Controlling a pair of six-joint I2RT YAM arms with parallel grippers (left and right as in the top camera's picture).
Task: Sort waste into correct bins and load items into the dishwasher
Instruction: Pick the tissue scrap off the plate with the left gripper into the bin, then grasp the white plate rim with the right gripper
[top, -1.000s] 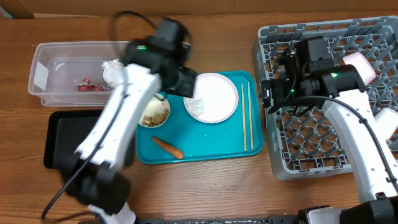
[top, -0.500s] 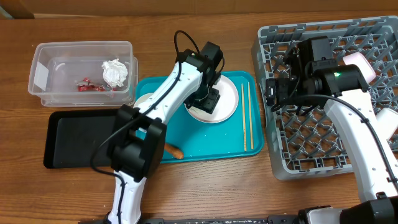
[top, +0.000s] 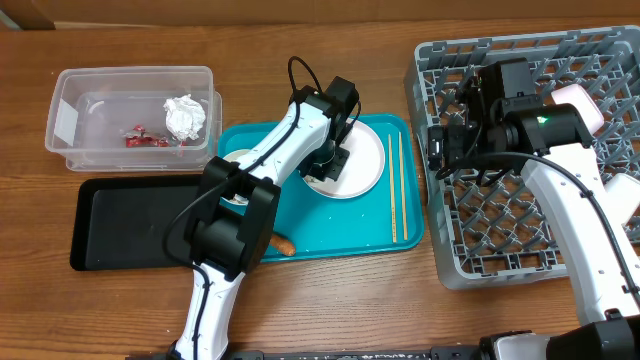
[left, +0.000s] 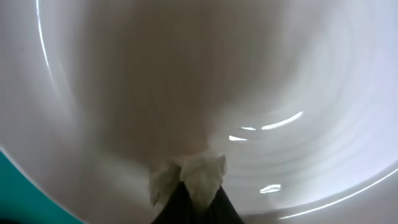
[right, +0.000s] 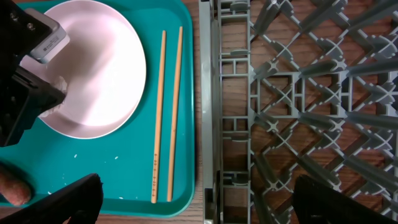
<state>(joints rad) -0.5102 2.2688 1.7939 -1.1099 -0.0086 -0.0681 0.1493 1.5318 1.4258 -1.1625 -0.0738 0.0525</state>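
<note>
My left gripper (top: 325, 170) is down on the white round plate (top: 366, 150) on the teal tray and shut on a crumpled white tissue (left: 199, 174). In the left wrist view the plate (left: 280, 74) fills the frame, and the dark fingertips (left: 177, 208) pinch the tissue's lower edge. My right gripper (right: 211, 202) hangs open over the left edge of the grey dish rack (top: 530, 160), holding nothing. Two wooden chopsticks (right: 168, 112) lie on the tray to the right of the plate (right: 106, 68). The clear tub (top: 75, 110) holds another tissue (top: 185, 117) and a red wrapper (top: 145, 140).
The black tray (top: 120, 225) lies in front of the tub. A carrot piece (top: 283, 244) shows on the teal tray (top: 350, 235) beside my left arm. A small white dish (top: 232, 158) is mostly hidden under that arm. A pale cup (top: 580, 100) stands in the rack's far right.
My left arm came down to the plate, and its jaws shut on the tissue. The right arm has not moved.
</note>
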